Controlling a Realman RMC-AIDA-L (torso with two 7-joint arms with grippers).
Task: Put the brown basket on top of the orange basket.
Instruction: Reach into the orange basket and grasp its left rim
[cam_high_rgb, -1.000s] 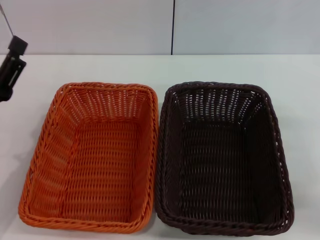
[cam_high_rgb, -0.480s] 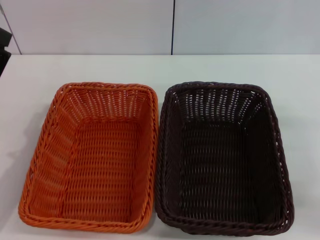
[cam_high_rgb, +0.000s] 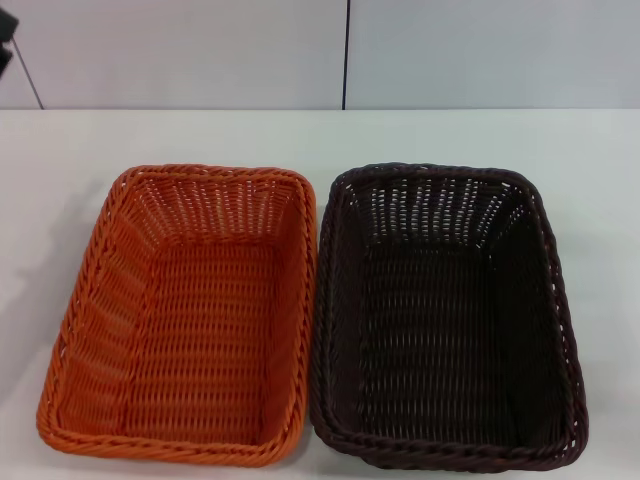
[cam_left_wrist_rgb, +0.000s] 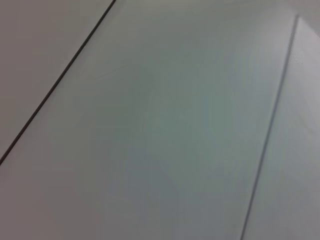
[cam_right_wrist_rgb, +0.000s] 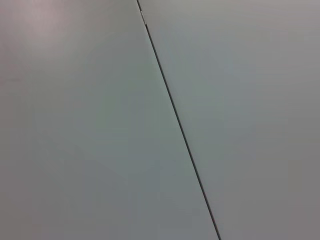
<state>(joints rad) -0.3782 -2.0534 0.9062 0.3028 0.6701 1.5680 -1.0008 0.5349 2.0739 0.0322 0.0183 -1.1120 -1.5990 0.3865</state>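
A pale panelled surface (cam_left_wrist_rgb: 165, 130), possibly a wall, crossed by a dark seam (cam_left_wrist_rgb: 57, 80).

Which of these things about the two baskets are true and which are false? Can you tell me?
1. The orange basket sits on the robot's left, the brown basket on its right. True.
2. The brown basket is stacked on the orange one. False: both sit side by side on the white table.
3. Both baskets are empty. True.
4. A gripper is holding the brown basket's rim. False: nothing touches either basket; only a dark bit of the left arm shows at the head view's far left corner.
5. The baskets lie upside down. False: both open upward.
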